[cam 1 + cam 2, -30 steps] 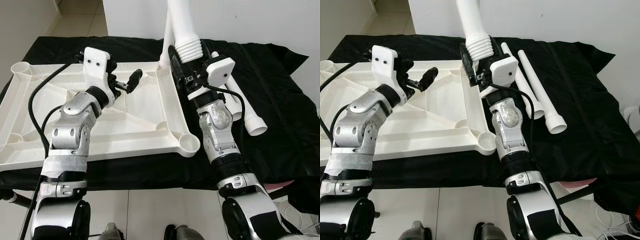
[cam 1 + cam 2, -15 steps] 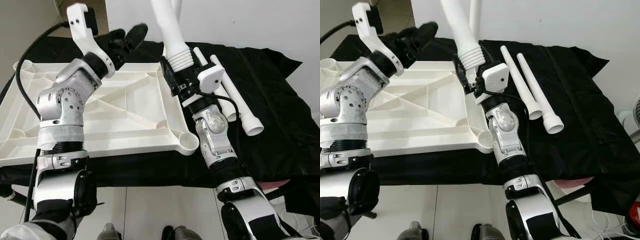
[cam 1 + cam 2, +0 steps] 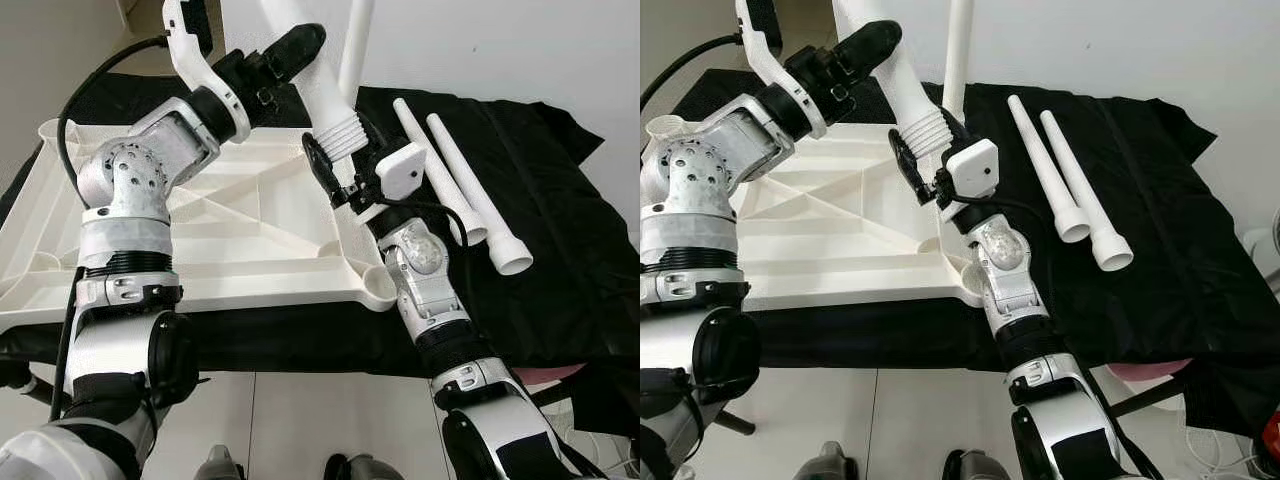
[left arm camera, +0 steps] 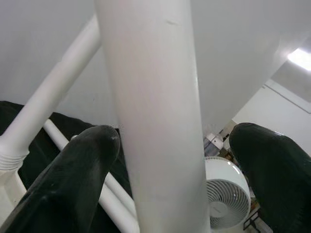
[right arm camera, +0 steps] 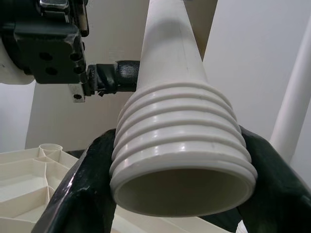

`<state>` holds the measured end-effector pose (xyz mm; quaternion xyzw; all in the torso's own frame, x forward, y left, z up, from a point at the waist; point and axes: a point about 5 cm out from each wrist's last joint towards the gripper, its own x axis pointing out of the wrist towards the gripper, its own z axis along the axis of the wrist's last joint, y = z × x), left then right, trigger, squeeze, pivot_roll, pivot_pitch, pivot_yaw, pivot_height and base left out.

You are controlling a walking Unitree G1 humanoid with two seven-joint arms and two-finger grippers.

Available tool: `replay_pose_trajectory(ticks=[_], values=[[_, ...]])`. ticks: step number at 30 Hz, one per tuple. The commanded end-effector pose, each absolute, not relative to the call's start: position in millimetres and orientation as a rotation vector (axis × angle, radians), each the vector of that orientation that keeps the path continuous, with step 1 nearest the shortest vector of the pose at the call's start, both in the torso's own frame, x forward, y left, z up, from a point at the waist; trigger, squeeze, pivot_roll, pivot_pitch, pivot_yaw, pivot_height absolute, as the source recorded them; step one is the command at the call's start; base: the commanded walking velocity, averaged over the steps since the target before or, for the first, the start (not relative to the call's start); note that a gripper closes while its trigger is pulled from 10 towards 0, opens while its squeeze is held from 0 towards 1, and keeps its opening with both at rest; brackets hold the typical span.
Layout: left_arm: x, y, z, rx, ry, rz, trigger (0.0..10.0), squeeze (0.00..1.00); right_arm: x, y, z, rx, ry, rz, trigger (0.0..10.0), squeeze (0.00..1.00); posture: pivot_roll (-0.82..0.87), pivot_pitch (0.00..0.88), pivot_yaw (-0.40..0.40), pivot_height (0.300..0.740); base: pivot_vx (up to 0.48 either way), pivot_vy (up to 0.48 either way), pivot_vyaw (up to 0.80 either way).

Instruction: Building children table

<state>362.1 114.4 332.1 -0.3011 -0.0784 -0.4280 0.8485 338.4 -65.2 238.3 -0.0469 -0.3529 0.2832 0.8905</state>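
The white plastic table top [image 3: 230, 240] lies upside down on the black cloth [image 3: 1180, 230], its ribbed underside facing up. All positions below are given relative to this table top.

The white plastic table leg with a ribbed threaded end [image 3: 910, 105] is held above the table top's far right corner. Its long axis is tilted: the ribbed open end points down towards the robot, and the shaft rises up and away, leaning to the robot's left. The right gripper [image 5: 180, 194] is clamped on the ribbed end, one black finger on each side. The left gripper [image 4: 180, 170] is parted around the shaft higher up; its fingers [image 4: 77, 179] stand either side of it, and contact cannot be confirmed.

A second white leg [image 3: 958, 55] stands upright in the far right corner socket. Two further white legs [image 3: 465, 185] lie side by side on the cloth just right of the table top, wide ends nearest the robot.

Against one second ago, the left gripper has risen from over the table top to the shaft, and the held leg leans further left.
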Motion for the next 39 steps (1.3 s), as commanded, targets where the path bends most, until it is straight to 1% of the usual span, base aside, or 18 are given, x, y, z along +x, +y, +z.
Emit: replay_pose_trajectory(ticks=[1,9,13,15,23,24,25,26,27,28,34,39], values=[[350.0,104.4,344.2,-0.616,-0.246,-1.198,10.0,0.00,337.2,-62.7,236.5,-0.106,-0.733,0.606,10.0,0.00,0.07,0.028,-0.039,0.740,0.000,0.000,0.00],[357.3,109.0,351.9,-0.607,-0.218,-1.186,10.0,0.00,326.9,-63.3,227.3,-0.142,-0.735,0.642,10.0,0.00,0.06,0.023,-0.033,0.740,0.000,0.000,0.00],[358.9,110.0,353.4,-0.615,-0.203,-1.187,10.0,0.00,326.3,-64.0,225.7,-0.139,-0.730,0.642,10.0,0.00,0.06,0.023,-0.031,0.740,0.000,0.000,0.00],[362.0,114.7,367.6,-0.605,-0.194,-1.189,10.0,0.00,321.3,-68.8,222.9,-0.159,-0.738,0.619,10.0,0.00,0.05,0.023,-0.014,0.740,0.000,0.000,0.00],[368.5,119.0,374.1,-0.583,-0.183,-1.152,10.0,0.00,316.4,-73.8,221.8,-0.180,-0.752,0.591,10.0,0.00,0.04,0.026,-0.004,0.740,0.000,0.000,0.00],[371.4,120.9,373.9,-0.595,-0.175,-1.130,8.2,0.00,315.5,-74.3,221.0,-0.184,-0.751,0.588,10.0,0.00,0.04,0.026,0.004,0.740,0.000,0.000,0.00],[373.4,122.2,373.8,-0.604,-0.170,-1.115,8.2,0.00,314.9,-74.6,220.5,-0.186,-0.751,0.586,10.0,0.00,0.04,0.026,0.004,0.740,0.000,0.000,0.00],[375.9,123.4,372.7,-0.618,-0.162,-1.096,0.9,0.00,314.7,-74.8,219.8,-0.187,-0.748,0.584,10.0,0.00,0.04,0.027,0.007,0.740,0.000,0.000,0.00],[375.9,123.4,372.7,-0.618,-0.162,-1.096,0.9,0.00,314.7,-74.8,219.8,-0.187,-0.748,0.584,10.0,0.00,0.04,0.027,0.007,0.740,0.000,0.000,0.00],[379.5,124.0,370.2,-0.616,-0.153,-1.072,0.0,0.00,314.1,-74.7,218.8,-0.190,-0.745,0.583,10.0,0.00,0.04,0.028,0.009,0.740,0.000,0.000,0.00],[380.9,124.7,368.4,-0.630,-0.145,-1.068,0.0,0.00,314.0,-73.2,218.2,-0.193,-0.742,0.584,10.0,0.00,0.05,0.030,0.009,0.740,0.000,0.000,0.00],[385.7,129.0,368.9,-0.649,-0.137,-1.014,0.0,0.00,315.1,-71.7,217.7,-0.181,-0.741,0.580,10.0,0.00,0.06,0.025,0.006,0.740,0.000,0.000,0.00]])
